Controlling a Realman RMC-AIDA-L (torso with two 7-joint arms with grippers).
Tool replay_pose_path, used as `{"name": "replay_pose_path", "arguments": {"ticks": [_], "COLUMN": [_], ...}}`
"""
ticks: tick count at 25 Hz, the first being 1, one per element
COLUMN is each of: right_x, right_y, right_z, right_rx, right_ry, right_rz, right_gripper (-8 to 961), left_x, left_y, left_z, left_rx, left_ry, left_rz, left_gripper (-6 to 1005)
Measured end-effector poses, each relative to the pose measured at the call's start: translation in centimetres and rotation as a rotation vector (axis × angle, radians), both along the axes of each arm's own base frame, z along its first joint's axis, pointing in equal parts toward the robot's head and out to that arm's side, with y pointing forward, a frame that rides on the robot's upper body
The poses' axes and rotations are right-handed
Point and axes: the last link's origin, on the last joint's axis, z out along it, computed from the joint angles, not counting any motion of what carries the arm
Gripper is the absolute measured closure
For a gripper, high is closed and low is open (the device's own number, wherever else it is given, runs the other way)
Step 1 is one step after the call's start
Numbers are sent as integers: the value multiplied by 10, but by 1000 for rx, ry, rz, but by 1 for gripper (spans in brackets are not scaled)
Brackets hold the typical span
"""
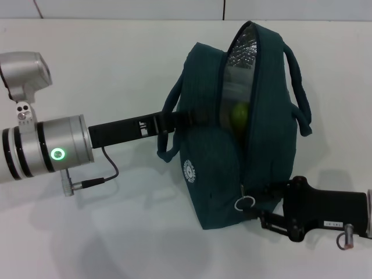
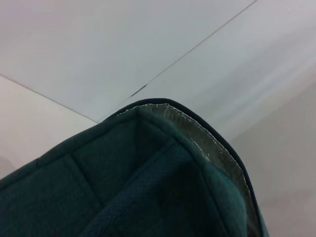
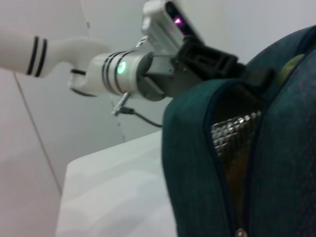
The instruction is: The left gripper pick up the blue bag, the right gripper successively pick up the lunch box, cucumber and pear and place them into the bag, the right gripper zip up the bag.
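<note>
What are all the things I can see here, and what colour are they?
bag: one, dark blue-green, standing in the middle of the table, its zip partly open and silver lining showing inside.
bag handles: two, dark blue-green, one on each side of the bag.
pear: one, yellow-green, inside the bag, seen through the opening.
zip pull ring: one, silver, at the bag's near lower end.
table: one, white, under everything.
left gripper: one, black, on a silver arm, holding the bag's left side.
right gripper: one, black, at the bag's near end by the zip ring.
</note>
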Motion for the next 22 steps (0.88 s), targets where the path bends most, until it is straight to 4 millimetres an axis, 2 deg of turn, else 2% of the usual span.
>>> {"name": "replay_pose_path", "arguments": {"ticks": [3,8,19,22], "right_x": [0,0,0,-1], "right_y": [1,1,-1,-1], "right_z": [0,-1,-4,-4], "right_rx": [10,10,0,-3], "right_ry": [1,-3,-6,-9], "right_rz": [-1,1,4,11], "right_gripper": [640,743,774,827], "left_x": [0,0,0,0], "left_y": [0,0,0,0], "left_z": [0,0,0,0], "left_rx": [0,1,1,1], "left_ry": [1,0,-1,-1], "left_rz": [0,0,1,1], "left_gripper": [946,946,945,945]}}
